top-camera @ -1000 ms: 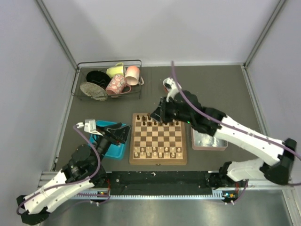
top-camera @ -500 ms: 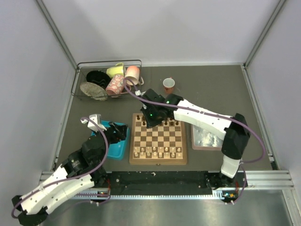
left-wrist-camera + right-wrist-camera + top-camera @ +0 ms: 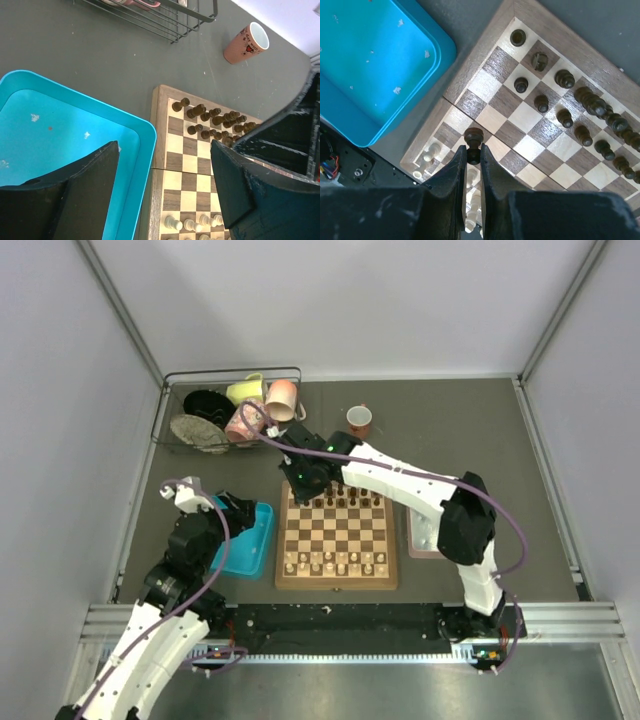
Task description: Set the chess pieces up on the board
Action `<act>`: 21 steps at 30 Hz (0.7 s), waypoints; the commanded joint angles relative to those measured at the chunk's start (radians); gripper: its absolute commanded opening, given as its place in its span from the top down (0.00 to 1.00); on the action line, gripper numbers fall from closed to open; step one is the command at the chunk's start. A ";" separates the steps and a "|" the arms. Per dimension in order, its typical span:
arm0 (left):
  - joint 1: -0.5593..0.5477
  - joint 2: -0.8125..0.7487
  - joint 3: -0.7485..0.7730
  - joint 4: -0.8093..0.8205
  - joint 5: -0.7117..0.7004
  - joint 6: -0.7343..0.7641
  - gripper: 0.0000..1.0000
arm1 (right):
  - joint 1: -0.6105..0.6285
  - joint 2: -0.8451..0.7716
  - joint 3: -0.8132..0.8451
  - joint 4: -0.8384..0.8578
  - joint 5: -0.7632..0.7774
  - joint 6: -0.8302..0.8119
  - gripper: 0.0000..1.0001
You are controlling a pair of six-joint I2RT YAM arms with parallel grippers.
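Though walled in pale grey [image 3: 350,310] on three sides, offers a dk grey tabletop [image 3: 460,430] w/ most bare room at far right. Carries chessboard [image 3: 337,537] mid-table, close to black rail [image 3: 330,625] at near edge. Has blue tray [image 3: 250,545] just beside board's left frame and grey tray [image 3: 420,540] just beside right frame, partly hidden under R arm. Shows wire basket [image 3: 230,447] w/ cups in far-left corner, apart from board. Shows pink cup [image 3: 359,420] upright beyond board's far edge, near R arm.

Finds dk brown chessmen [image 3: 565,117] in two rows along board's far edge and pale chessmen [image 3: 335,562] along near edge, w/ middle ranks open.

Grips dk brown pawn [image 3: 473,136] in R gripper [image 3: 473,154], fingers pinched narrow on it. Hangs over board's far-left part per top view; lifted, not touching a square. Spreads L gripper [image 3: 164,150] wide, holding nothing, over blue tray's right side next to board's left frame. Leaves a gap btw both grippers, and only a narrow strip of table btw board's far frame and basket.
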 commanded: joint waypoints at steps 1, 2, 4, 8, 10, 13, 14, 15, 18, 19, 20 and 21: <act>0.015 -0.049 -0.013 0.036 0.041 0.034 0.21 | 0.031 0.067 0.086 -0.013 0.013 -0.017 1.00; 0.017 -0.055 -0.012 0.031 0.041 0.037 0.21 | 0.031 0.078 0.106 -0.016 0.014 -0.017 1.00; 0.017 -0.062 -0.012 0.023 0.044 0.045 0.21 | 0.031 0.103 0.127 -0.029 0.031 -0.017 1.00; 0.017 -0.098 -0.025 0.039 0.069 0.057 0.21 | 0.032 0.165 0.184 -0.043 0.043 -0.023 1.00; 0.017 -0.114 -0.027 0.045 0.075 0.063 0.21 | 0.032 0.187 0.202 -0.054 0.049 -0.027 1.00; 0.017 -0.131 -0.025 0.042 0.070 0.072 0.21 | 0.032 0.224 0.241 -0.063 0.060 -0.029 1.00; 0.017 -0.135 -0.024 0.037 0.070 0.075 0.21 | 0.032 0.233 0.256 -0.069 0.060 -0.029 1.00; 0.017 -0.135 -0.022 0.036 0.072 0.078 0.21 | 0.032 0.250 0.262 -0.071 0.065 -0.031 1.00; 0.017 -0.137 -0.024 0.032 0.079 0.080 0.21 | 0.031 0.276 0.285 -0.077 0.086 -0.032 1.00; 0.017 -0.138 -0.025 0.034 0.081 0.078 0.21 | 0.032 0.284 0.290 -0.077 0.091 -0.032 1.00; 0.017 -0.138 -0.028 0.036 0.082 0.078 0.21 | 0.032 0.288 0.296 -0.080 0.095 -0.037 1.00; 0.017 -0.140 -0.032 0.037 0.085 0.078 0.21 | 0.032 0.293 0.298 -0.080 0.105 -0.037 1.00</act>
